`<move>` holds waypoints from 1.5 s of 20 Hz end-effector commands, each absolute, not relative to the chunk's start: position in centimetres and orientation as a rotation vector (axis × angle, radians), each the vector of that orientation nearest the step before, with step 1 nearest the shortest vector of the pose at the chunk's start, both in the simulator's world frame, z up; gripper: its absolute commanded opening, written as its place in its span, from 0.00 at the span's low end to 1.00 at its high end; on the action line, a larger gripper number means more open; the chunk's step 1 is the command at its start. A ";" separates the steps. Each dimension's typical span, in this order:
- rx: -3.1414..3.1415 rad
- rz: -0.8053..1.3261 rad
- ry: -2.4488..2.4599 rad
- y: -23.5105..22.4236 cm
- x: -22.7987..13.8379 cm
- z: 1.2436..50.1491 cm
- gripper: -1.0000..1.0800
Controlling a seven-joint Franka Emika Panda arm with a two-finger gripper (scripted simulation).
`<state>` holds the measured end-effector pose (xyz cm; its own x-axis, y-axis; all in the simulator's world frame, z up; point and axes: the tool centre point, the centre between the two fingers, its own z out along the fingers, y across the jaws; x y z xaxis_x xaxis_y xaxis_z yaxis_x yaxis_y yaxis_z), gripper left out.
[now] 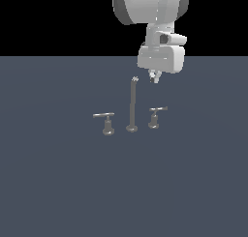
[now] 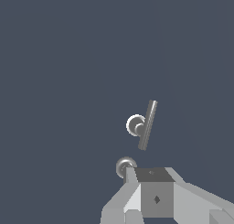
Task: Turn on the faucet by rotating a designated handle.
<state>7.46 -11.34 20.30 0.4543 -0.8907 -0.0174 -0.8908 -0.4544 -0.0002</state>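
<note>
The faucet is a small grey metal set on the dark floor. Its tall thin spout stands in the middle. The handle, a T-shaped lever with the shorter crossbar, stands on the exterior view's right of the spout. The handle with the longer crossbar stands on the exterior view's left. My gripper hangs above the short handle, apart from it, level with the spout's top. Its fingers look closed together and hold nothing. The wrist view shows the handle from above, the spout and my gripper.
The flat dark blue-grey floor spreads around the faucet set. The arm's white body comes down from above behind the spout. Nothing else shows.
</note>
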 end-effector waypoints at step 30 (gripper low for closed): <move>-2.470 0.001 1.941 -16.7 8.1 8.9 0.00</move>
<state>8.57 -16.25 8.88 0.2369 -0.9715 -0.0004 -0.9715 -0.2369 0.0004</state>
